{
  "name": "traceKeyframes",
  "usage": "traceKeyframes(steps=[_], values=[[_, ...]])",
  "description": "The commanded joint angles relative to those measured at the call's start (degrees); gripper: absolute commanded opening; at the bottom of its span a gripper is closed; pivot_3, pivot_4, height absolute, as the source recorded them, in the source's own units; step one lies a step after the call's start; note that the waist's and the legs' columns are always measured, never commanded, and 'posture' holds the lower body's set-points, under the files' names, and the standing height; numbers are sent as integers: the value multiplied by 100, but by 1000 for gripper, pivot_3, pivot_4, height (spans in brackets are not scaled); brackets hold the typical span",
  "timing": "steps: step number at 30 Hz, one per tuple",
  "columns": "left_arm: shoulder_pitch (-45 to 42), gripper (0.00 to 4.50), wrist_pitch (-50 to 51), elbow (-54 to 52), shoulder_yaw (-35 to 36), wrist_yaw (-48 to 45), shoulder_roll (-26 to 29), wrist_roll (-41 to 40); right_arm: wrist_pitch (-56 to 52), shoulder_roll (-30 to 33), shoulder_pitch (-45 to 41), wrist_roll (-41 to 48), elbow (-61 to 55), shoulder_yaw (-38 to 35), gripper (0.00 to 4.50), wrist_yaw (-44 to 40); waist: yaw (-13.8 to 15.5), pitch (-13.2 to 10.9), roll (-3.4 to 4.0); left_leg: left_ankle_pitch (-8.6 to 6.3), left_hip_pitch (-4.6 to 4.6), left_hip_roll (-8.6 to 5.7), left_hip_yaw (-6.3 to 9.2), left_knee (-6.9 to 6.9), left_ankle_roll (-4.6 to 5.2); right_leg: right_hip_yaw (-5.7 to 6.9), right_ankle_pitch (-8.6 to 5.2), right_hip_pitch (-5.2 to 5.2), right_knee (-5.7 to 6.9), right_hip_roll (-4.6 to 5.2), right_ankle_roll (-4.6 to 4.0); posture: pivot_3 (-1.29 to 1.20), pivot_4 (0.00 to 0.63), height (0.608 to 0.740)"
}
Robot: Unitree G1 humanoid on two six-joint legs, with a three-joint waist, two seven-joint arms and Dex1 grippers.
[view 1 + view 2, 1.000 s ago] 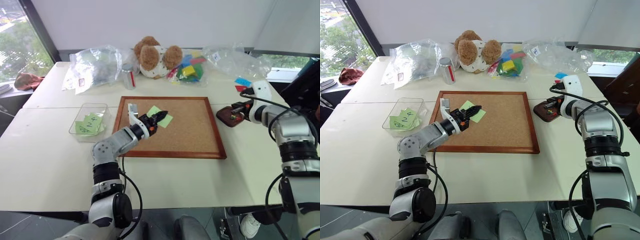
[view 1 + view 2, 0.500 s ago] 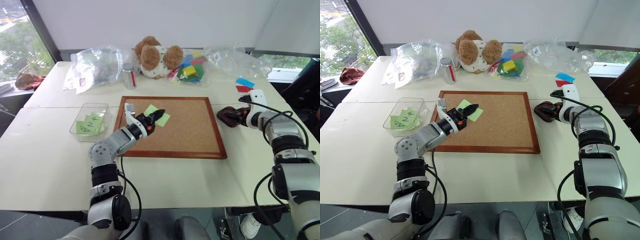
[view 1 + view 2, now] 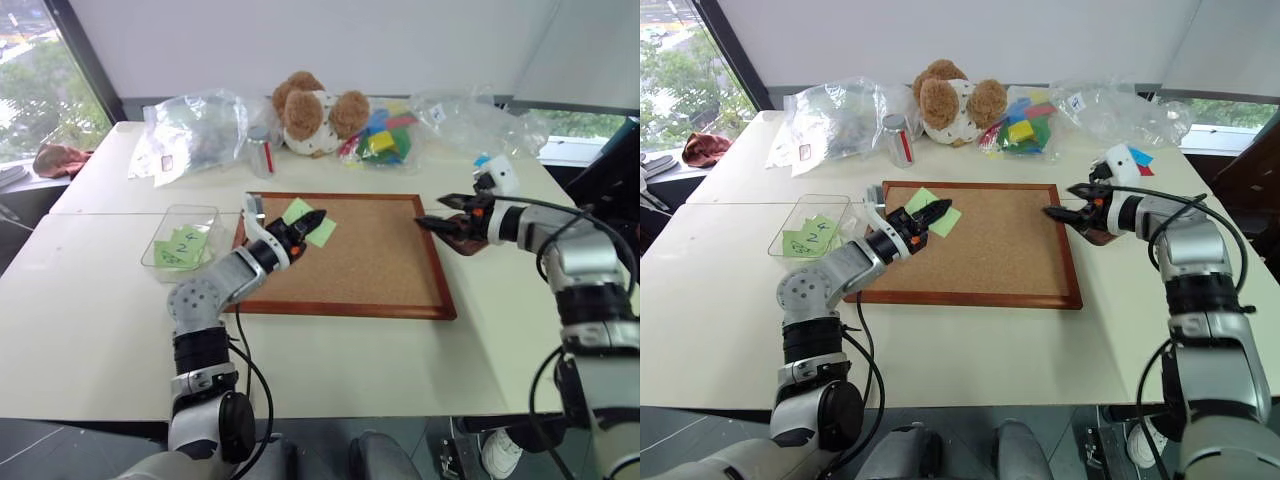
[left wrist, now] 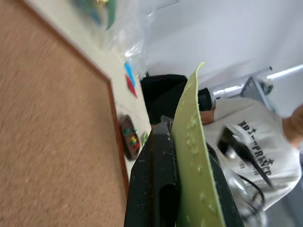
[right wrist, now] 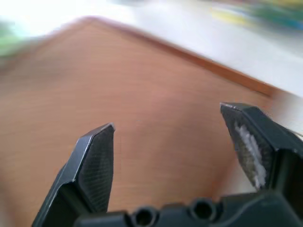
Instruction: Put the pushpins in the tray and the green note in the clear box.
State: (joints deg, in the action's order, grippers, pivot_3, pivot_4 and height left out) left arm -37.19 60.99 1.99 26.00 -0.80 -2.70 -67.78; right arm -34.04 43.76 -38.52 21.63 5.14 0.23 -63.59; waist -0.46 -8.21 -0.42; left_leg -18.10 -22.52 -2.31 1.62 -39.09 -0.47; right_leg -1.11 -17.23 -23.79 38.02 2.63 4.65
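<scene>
Corkboard [image 3: 350,255]: one green note [image 3: 309,222], pinched.

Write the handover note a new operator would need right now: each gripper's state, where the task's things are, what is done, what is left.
Left gripper: shut on the green note, held above the corkboard.
Right gripper: open, holding nothing, at the corkboard's right edge, beside the tray.
Pushpins: coloured specks lie in the tray; number too small to tell.
Clear box: left of the corkboard, with other green notes inside.
Left: carry the green note to the clear box and release it.
</scene>
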Motion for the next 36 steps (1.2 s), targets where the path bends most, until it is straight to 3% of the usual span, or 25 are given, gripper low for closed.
traceKeyframes(steps=[1, 9, 14, 16, 22, 32, 35, 36], values=[[11, 0, -219, -585, -39, 282, 46, -224, -520, 267, 83, 686, -1360, -26, 3853, -495, -6, 0, -1, 0, 0, 0, 0, -4, 0, 0, 0, 3, 0, 0, 0, 0, 150, 740], [99, 0, -859, -1657, -123, 987, 725, 326, -688, 239, -80, 881, -1745, 165, 3853, -604, -10, -4, -7, 0, 21, 0, 2, -5, 0, -2, 4, 20, 1, 0, 6, 0, 150, 740], [170, 0, -990, -1914, 209, 1422, 1254, 54, -614, 101, -227, 831, -1622, 251, 3853, -488, 0, -5, -9, 0, 12, 0, 2, -2, 1, -2, 4, 8, 0, 1, 5, 0, 150, 740], [247, 0, -976, -1870, 467, 1548, 1718, 33, -583, 32, -254, 802, -1602, 309, 3853, -451, -4, -8, -14, 0, 11, 0, 2, -3, 1, -2, 4, 9, 0, 1, 5, 0, 150, 740], [515, 0, -907, -1175, 577, 1221, 2917, 431, -598, -71, -320, 855, -1697, 385, 3853, -394, -9, -10, -14, 0, 11, 0, 2, -2, 1, -3, 4, 5, 2, 1, 5, 0, 150, 740], [61, 0, -833, 644, -29, 530, 3548, 1601, -624, -81, -125, 854, -1959, 371, 3853, -172, 104, -12, -17, -1, 4, -1, 2, -3, 3, -1, 4, 0, -2, 2, 5, 0, 150, 740], [-114, 884, -640, 1079, -166, 393, 3675, 1874, -639, -61, -30, 856, -2049, 339, 3898, -74, 103, -12, -17, -1, 0, -1, 2, -1, 3, -1, 4, -5, -2, 2, 5, 0, 150, 740], [-138, 1368, -608, 1141, -207, 310, 3721, 1960, -641, -56, -8, 858, -2072, 332, 3898, -49, 103, -12, -17, -1, 0, -1, 2, 1, 3, -2, 4, -7, -1, 3, 5, 0, 150, 740]])
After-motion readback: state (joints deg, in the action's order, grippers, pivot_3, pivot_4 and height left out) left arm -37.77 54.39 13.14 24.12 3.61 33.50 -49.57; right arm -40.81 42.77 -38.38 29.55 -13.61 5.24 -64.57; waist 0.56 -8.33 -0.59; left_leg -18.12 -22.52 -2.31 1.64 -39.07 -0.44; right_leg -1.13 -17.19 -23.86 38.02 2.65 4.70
